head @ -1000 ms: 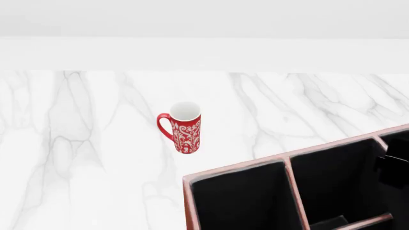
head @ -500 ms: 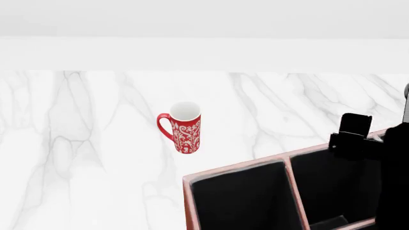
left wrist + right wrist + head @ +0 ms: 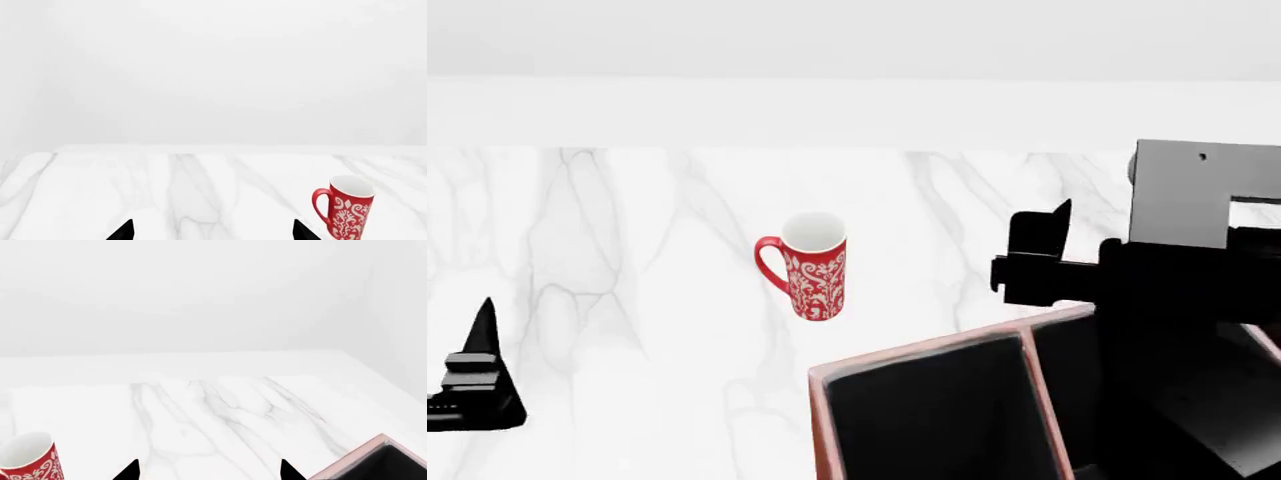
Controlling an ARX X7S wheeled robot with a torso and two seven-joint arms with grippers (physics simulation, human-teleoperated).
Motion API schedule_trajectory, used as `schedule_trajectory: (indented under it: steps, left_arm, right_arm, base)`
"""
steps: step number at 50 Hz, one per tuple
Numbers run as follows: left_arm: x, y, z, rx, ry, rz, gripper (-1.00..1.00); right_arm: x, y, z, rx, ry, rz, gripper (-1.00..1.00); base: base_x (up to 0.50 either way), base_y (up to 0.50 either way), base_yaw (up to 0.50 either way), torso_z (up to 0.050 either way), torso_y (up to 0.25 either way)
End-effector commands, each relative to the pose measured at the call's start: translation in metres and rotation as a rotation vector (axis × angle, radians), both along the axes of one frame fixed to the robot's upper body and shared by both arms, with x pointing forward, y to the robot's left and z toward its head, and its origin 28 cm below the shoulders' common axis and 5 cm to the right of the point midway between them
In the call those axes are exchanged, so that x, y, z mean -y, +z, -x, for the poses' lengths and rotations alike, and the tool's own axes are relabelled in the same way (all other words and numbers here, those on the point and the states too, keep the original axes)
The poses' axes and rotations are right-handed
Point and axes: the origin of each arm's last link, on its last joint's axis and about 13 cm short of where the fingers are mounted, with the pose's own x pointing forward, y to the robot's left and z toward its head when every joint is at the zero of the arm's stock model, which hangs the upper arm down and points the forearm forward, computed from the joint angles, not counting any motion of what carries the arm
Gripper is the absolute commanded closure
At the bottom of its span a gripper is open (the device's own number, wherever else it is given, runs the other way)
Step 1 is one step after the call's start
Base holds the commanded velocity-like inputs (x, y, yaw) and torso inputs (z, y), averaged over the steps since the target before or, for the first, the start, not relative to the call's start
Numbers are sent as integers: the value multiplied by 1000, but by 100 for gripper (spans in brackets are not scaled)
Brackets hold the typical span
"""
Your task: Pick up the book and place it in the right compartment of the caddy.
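The book is not in view in any frame. The reddish-brown caddy (image 3: 924,350) with a black-lined interior stands at the front right, and my right arm covers its right part. One corner of the caddy shows in the right wrist view (image 3: 377,444). My right gripper (image 3: 1044,255) hovers above the caddy's far rim; in its wrist view (image 3: 208,473) it is open and empty. My left gripper (image 3: 478,375) is low at the front left; in its wrist view (image 3: 213,233) it is open and empty.
A tall red patterned mug (image 3: 814,265) stands upright on the white marble counter (image 3: 627,250), left of the caddy. It also shows in the left wrist view (image 3: 347,207) and in the right wrist view (image 3: 30,457). A white wall runs behind the counter.
My right arm has risen from the caddy's right side and moved left, now covering that side. My left gripper has come into view at the lower left.
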Motion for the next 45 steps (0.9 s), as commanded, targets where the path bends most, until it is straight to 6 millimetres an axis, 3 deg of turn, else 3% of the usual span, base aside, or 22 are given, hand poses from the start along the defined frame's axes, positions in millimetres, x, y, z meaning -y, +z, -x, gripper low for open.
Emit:
schedule_trajectory:
  steps: [1,23,37,45]
  left_arm:
    - [22,16,-24,0,-106,-49,-100]
    - [46,61,-45,73,-201,-66,-100]
    - [57,101,-43,149,-221,-99,-100]
    - [60,106,-43,171,-226,-97,-100]
  right_arm:
    - [-14,-1,-2,42,62,1,-100]
    - [-34,14,5,154,111,35,-100]
    - [-39,33,12,220,123,30,-100]
    - [-42,36,13,232,155,26,-100]
  base:
    - [0,0,0,0,0]
    - [0,0,0,0,0]
    - [0,0,0,0,0]
    - [0,0,0,0,0]
